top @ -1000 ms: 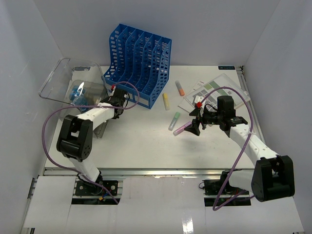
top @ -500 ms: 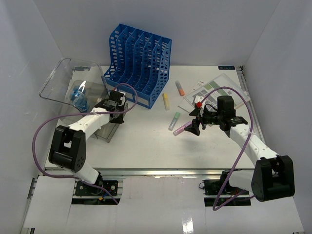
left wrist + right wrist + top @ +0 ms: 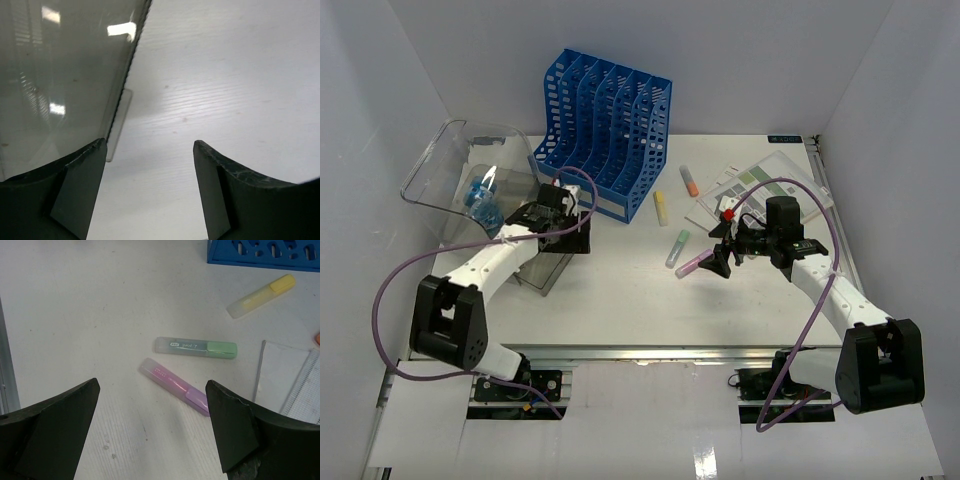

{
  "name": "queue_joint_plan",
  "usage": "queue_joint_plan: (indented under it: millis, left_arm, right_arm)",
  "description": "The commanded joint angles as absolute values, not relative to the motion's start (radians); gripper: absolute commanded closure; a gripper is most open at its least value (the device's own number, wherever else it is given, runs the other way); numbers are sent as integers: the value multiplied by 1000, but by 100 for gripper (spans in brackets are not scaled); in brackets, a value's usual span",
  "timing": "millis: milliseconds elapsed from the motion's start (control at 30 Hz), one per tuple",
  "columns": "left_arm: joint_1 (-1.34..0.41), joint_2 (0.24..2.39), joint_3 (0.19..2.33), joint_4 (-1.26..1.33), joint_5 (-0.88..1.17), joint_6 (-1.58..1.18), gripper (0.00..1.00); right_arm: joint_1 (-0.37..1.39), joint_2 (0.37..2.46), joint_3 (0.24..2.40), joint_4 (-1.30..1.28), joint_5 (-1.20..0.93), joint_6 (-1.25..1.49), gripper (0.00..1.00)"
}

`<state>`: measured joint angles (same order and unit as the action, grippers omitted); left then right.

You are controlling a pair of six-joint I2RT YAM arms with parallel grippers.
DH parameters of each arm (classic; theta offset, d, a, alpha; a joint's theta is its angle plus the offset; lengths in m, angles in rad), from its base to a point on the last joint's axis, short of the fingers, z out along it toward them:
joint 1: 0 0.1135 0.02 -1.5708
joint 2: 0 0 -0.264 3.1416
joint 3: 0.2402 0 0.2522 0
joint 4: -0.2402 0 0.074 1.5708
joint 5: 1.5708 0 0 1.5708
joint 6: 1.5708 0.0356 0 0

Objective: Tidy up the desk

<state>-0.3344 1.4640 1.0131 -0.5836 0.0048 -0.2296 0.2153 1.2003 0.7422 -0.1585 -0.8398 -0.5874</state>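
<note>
The desk (image 3: 620, 300) is a white tabletop with a metal rail along its near edge. My left gripper (image 3: 570, 235) stands open next to the right wall of a clear plastic box (image 3: 470, 180). In the left wrist view the open left gripper (image 3: 150, 144) holds nothing, with the box wall (image 3: 65, 75) to its left. My right gripper (image 3: 720, 262) is open well above a purple highlighter (image 3: 693, 264). The right wrist view shows this purple highlighter (image 3: 175, 386) just ahead of the empty right gripper (image 3: 152, 384), and a green highlighter (image 3: 196, 347) beyond it.
A blue file rack (image 3: 605, 130) stands at the back. A yellow highlighter (image 3: 661, 207) and an orange highlighter (image 3: 689, 180) lie right of it. Printed sheets (image 3: 760, 185) lie at the back right. A blue item (image 3: 480, 200) sits inside the clear box.
The left gripper's jaws have opened and it has shifted slightly right and nearer along the clear box; its elbow swung out to the left. The right arm has not moved.
</note>
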Motion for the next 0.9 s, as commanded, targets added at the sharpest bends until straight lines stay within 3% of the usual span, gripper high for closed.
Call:
queue_joint_plan:
  millis: [0, 67, 133, 233, 367, 600, 867]
  left_arm:
    - [-336, 1318, 1087, -547, 198, -241, 17]
    - [-339, 1279, 1072, -514, 328, -264, 14]
    - [-349, 1262, 1023, -433, 414, -316, 4]
    - [-412, 1269, 967, -317, 435, -422, 2]
    - [-562, 1350, 976, -199, 242, -494, 2]
    - [-716, 1610, 1226, -180, -170, -501, 4]
    - [-742, 1941, 1524, -266, -357, -489, 13]
  right_arm:
    - [207, 1186, 751, -160, -841, -606, 7]
    - [206, 1187, 752, -161, -836, -608, 7]
    - [204, 1189, 753, -160, -830, -610, 7]
    - [196, 1195, 756, -161, -819, -603, 8]
    - [167, 1208, 762, -164, -823, -584, 9]
    - [95, 1235, 785, -157, -774, -517, 10]
    - [62, 1268, 805, -161, -738, -454, 7]
